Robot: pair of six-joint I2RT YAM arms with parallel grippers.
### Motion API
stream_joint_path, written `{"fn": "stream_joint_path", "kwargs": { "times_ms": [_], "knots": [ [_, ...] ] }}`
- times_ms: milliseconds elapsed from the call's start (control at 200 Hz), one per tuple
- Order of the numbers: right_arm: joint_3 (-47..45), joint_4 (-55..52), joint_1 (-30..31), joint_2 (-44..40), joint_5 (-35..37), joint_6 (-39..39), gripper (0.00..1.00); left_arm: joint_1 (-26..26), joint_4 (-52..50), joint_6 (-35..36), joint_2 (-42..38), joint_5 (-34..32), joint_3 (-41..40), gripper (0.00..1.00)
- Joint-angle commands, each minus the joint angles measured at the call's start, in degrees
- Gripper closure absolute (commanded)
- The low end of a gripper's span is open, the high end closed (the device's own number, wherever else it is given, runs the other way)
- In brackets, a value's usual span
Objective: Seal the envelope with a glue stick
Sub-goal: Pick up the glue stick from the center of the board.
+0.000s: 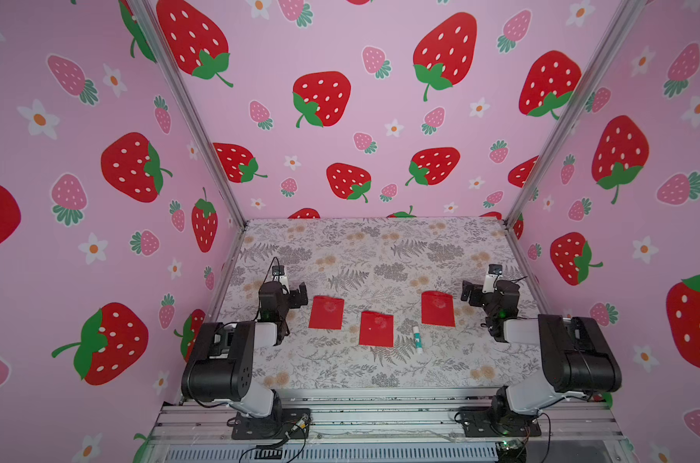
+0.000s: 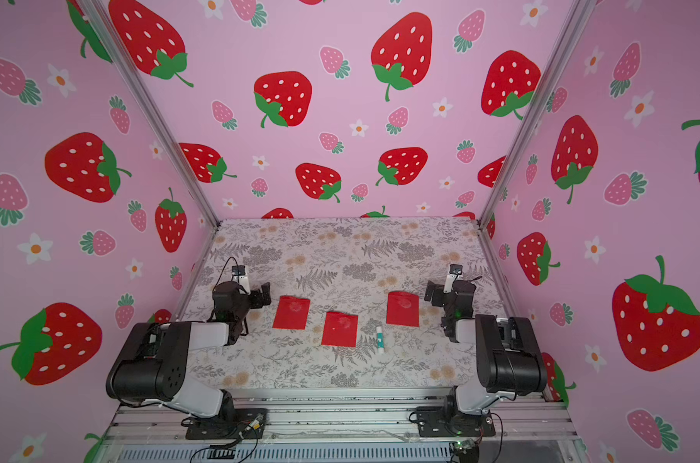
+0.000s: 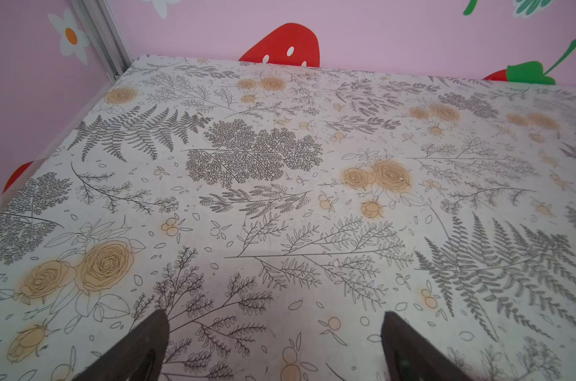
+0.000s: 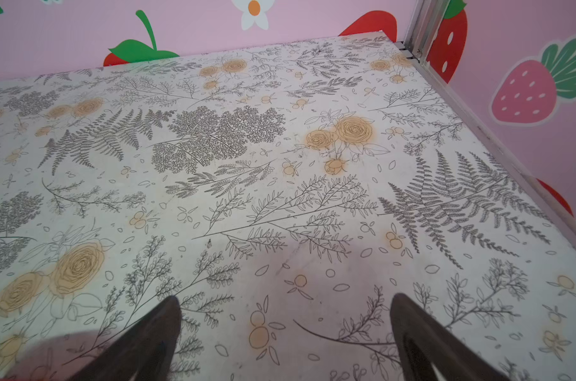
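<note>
Three red envelopes lie flat in a row on the floral table in both top views: left (image 1: 326, 312), middle (image 1: 376, 328), right (image 1: 438, 308). The glue stick (image 1: 417, 340) (image 2: 380, 340), white with a teal band, lies between the middle and right envelopes, slightly nearer the front. My left gripper (image 1: 301, 294) (image 3: 274, 315) hovers open just left of the left envelope. My right gripper (image 1: 466, 292) (image 4: 286, 298) hovers open just right of the right envelope. Both wrist views show only bare table between the fingers; envelopes and glue stick are out of those views, except for a sliver of red envelope at the right one's bottom left corner.
Pink strawberry walls enclose the table on three sides, with aluminium posts (image 1: 203, 132) (image 1: 556, 132) at the back corners. The arm bases (image 1: 268, 425) (image 1: 500, 425) sit on a metal rail along the front edge. Floral table surface (image 1: 372, 248) stretches behind the envelopes.
</note>
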Motion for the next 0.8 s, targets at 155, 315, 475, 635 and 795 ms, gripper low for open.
{"fn": "stream_joint_path", "kwargs": {
  "times_ms": [155, 315, 475, 635, 795],
  "knots": [
    [0.80, 0.75, -0.07, 0.38, -0.38, -0.16, 0.01, 0.14, 0.65, -0.08, 0.30, 0.43, 1.35, 0.00],
    [0.89, 0.76, -0.12, 0.39, -0.41, -0.07, 0.01, 0.11, 0.64, -0.05, 0.30, 0.43, 1.35, 0.00],
    [0.89, 0.68, -0.11, 0.38, -0.46, -0.07, 0.01, 0.08, 0.55, -0.02, 0.30, 0.32, 1.35, 0.00],
    [1.67, -1.89, 0.21, -1.85, 2.34, 0.93, 0.01, -1.76, -1.62, 0.50, -0.78, -3.90, 2.24, 0.00],
    [10.63, -24.06, 0.40, -9.90, 3.20, 2.92, 0.01, -8.06, -22.76, -0.06, -6.75, -18.62, 11.04, 0.00]
  ]
}}
